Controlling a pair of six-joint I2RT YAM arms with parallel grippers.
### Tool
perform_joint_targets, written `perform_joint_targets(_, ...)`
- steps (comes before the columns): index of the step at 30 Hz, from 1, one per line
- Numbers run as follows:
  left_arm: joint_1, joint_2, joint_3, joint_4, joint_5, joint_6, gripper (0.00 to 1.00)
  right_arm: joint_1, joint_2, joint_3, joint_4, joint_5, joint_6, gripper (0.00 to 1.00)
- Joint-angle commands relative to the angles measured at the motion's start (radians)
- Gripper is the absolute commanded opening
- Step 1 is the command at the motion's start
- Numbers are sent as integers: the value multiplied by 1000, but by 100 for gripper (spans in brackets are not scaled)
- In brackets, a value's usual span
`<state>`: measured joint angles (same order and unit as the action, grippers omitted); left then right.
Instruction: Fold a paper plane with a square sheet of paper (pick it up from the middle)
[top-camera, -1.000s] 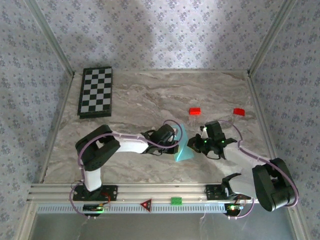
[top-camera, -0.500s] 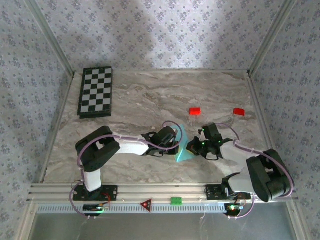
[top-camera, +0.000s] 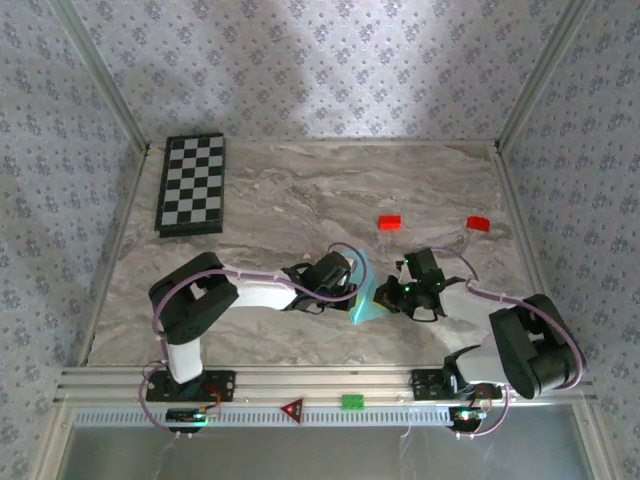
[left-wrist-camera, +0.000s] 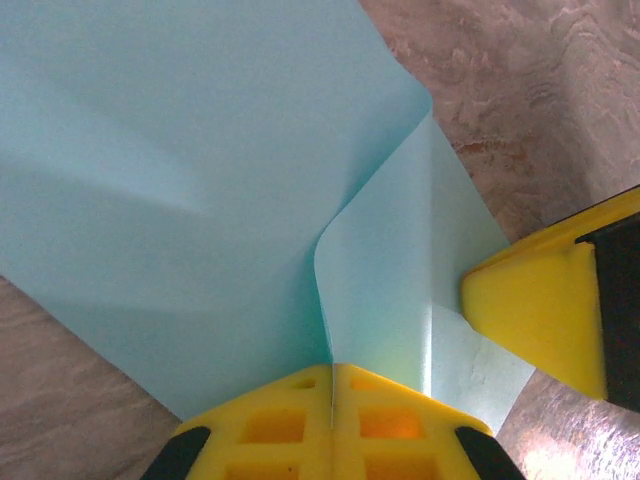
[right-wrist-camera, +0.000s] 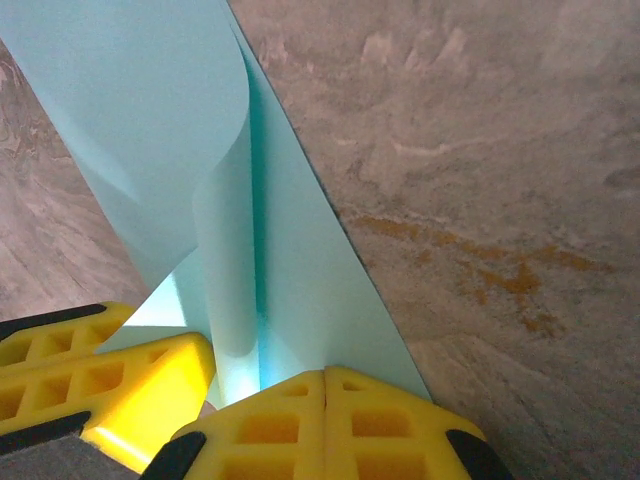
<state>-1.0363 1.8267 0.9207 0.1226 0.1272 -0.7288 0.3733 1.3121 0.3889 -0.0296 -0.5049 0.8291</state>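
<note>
While both arms meet near the front middle of the beige marbled tabletop (top-camera: 300, 200), the light cyan-blue folded paper plane (top-camera: 366, 296) sits between them.
The left gripper (left-wrist-camera: 332, 372) is pinched tight on one edge; the right gripper (right-wrist-camera: 325, 378) is clamped on the neighbouring edge.

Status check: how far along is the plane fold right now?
Done: the paper plane is already folded along a centre crease, seen in the right wrist view. In hand: the left pincer and right pincer are both shut on it, close together. Left, probably: the flaps curl loosely rather than lying flat, so the folds likely need pressing sharp, then more folding.
</note>
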Motion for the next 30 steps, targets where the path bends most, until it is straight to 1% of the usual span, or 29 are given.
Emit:
perform_joint_targets(1,11,-41,8,-38,-2,59,2,-7,21,-12,-88,41,-24,3)
perform_joint_targets(13,31,-26,4,-6,44,97,2,-7,31,-8,-75,20,-26,4)
perform_joint_targets(30,36,-10,3,-25,31,103,2,-6,28,-1,-72,4,-35,5)
